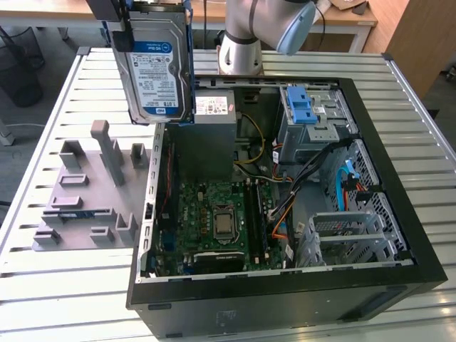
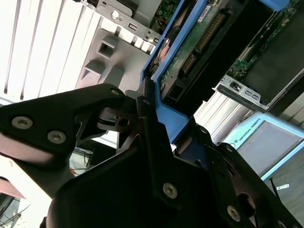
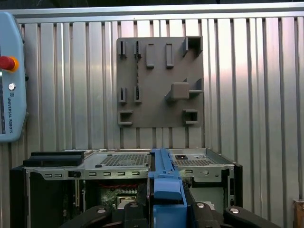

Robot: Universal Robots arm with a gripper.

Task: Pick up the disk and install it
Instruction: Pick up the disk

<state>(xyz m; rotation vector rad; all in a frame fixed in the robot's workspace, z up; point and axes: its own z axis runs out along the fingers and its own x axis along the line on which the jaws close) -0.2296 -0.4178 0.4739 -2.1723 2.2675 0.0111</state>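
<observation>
Disk (image 1: 158,64) is off the table, held up on edge near the top of the exterior view, label side facing that camera, blue frame along its edges. It hangs over the open case (image 1: 285,299) at the far corner on the exterior view's left, its lower edge close to the power supply (image 1: 214,121) as seen there; how high it sits above that box is hard to judge. The gripper (image 3: 166,211) is pinching the disk by its blue frame: in both wrist views the black fingers (image 2: 147,123) sit tight against the blue plastic on either side. The second wrist view shows the disk's green circuit-board side (image 2: 190,42) and its connector row. The case lies on its side on the slatted metal table (image 1: 57,299), side panel off, motherboard (image 1: 221,214) and cables exposed. A blue latch piece (image 1: 303,107) sits on the drive cage at the far end, toward the exterior view's right. A grey fixture plate (image 1: 78,206) with upright blocks lies on the table beside the case, on the exterior view's left, apart from the disk. The arm (image 1: 249,28) stands behind the case. A pendant (image 3: 9,76) with a red button rests on the table in the first wrist view.
</observation>
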